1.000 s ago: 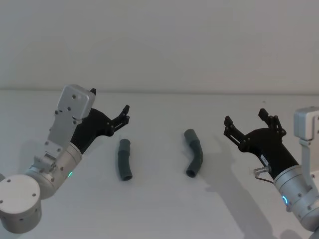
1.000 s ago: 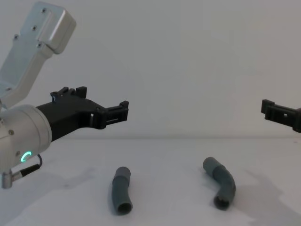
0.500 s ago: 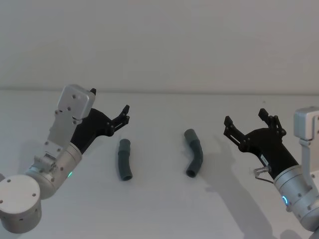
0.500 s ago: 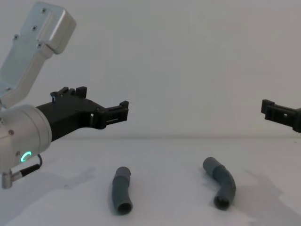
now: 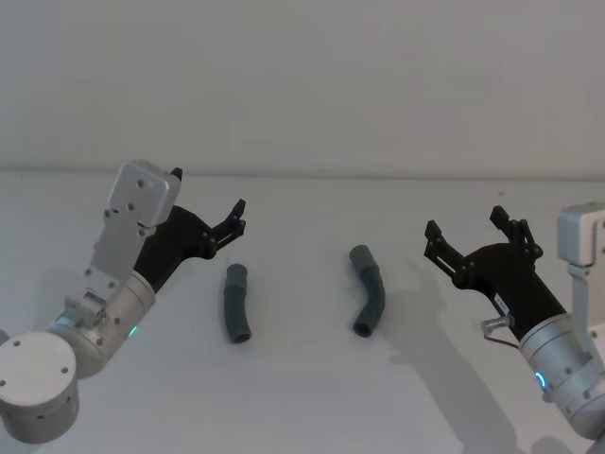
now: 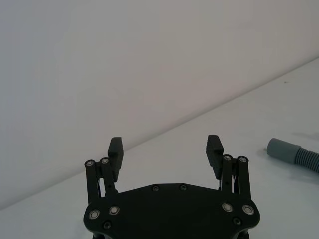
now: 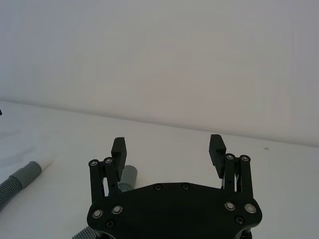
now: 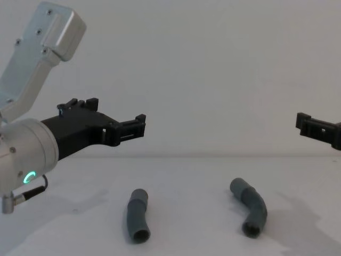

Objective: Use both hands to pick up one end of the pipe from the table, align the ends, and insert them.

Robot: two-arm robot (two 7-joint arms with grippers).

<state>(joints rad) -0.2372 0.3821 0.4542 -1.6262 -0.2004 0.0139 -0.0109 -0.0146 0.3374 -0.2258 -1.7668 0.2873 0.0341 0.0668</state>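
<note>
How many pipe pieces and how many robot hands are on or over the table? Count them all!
Pipe pieces: 2, the left pipe piece and the right pipe piece.
Grippers: 2, the left gripper and the right gripper, both open.
Total: 4

a plain off-white wall [image 5: 302,76] stands behind, evenly and softly lit.

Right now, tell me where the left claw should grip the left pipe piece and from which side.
Grip the left pipe piece at its ribbed middle, coming down from above with the left claw spanning its width. It lies flat on the table, running near to far, so this probably leaves both ends free.
</note>
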